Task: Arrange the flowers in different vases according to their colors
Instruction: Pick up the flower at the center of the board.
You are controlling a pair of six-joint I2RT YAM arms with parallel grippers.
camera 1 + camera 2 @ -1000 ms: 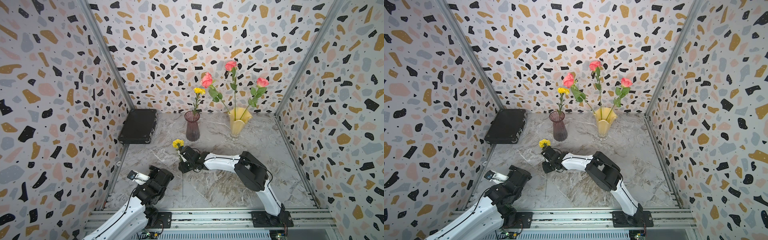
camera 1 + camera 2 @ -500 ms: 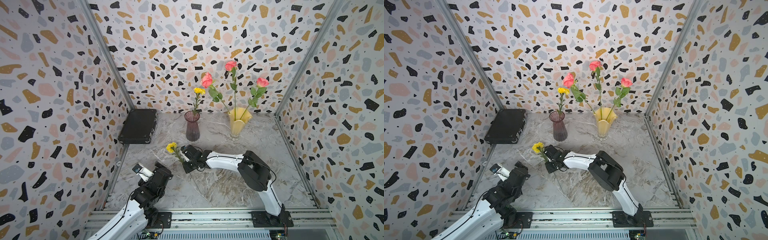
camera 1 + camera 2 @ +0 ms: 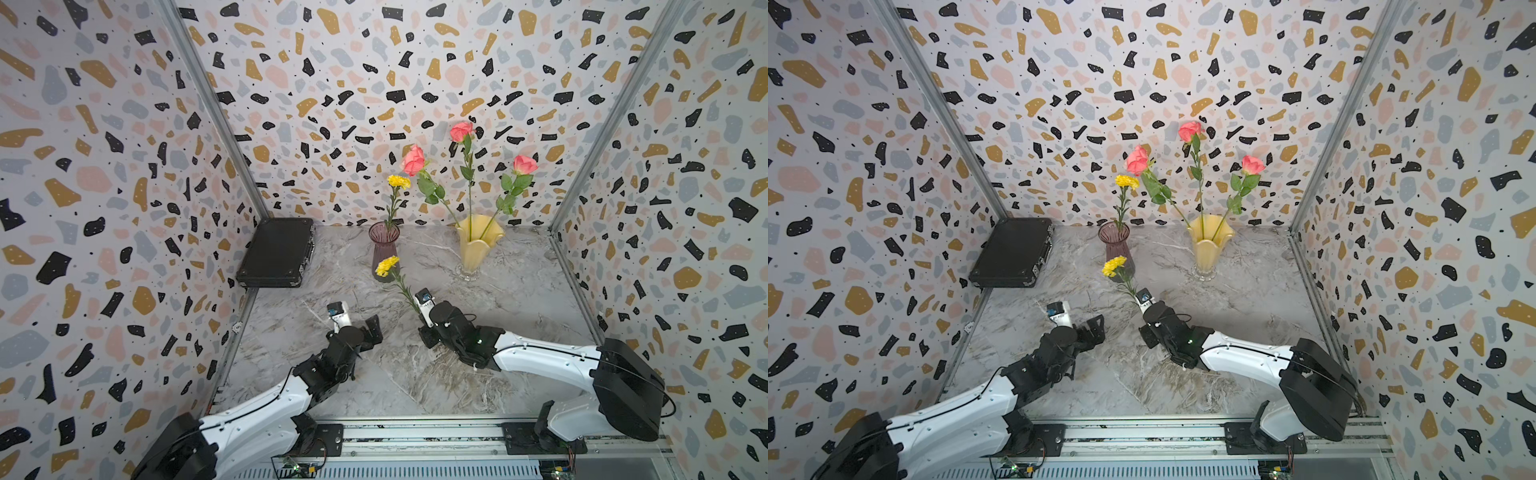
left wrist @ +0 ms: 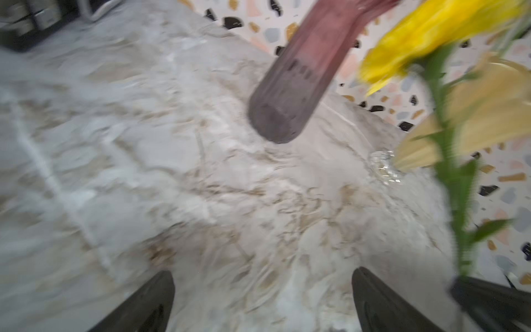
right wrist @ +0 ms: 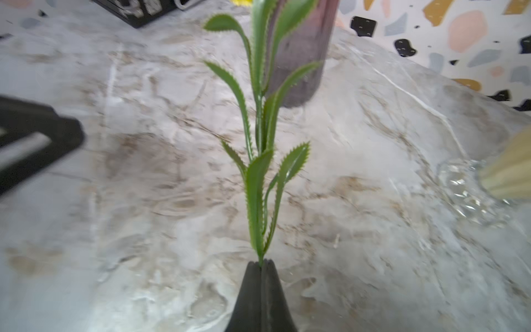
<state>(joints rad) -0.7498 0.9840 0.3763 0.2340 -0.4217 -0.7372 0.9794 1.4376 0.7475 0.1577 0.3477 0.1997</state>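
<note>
My right gripper (image 5: pixel 261 263) is shut on the lower stem of a yellow flower (image 3: pixel 387 266), which it holds tilted up above the table in front of the purple vase (image 3: pixel 383 249). That vase holds another yellow flower (image 3: pixel 398 181). To its right, three pink roses (image 3: pixel 413 160) stand in the pale yellow vase (image 3: pixel 478 245). In both top views the right gripper (image 3: pixel 420 318) is at mid table. My left gripper (image 3: pixel 368 332) hovers open and empty just left of it, with its fingers spread wide in the left wrist view (image 4: pixel 263 273).
A flat black case (image 3: pixel 278 253) lies at the back left against the wall. Patterned walls close in the marble table (image 3: pixel 519 299) on three sides. A metal rail (image 3: pixel 415 440) runs along the front edge, where both arms are mounted.
The right gripper closed on the yellow flower's stem, lifted it off the table and carried it to the right. The left arm reached forward toward the middle.
</note>
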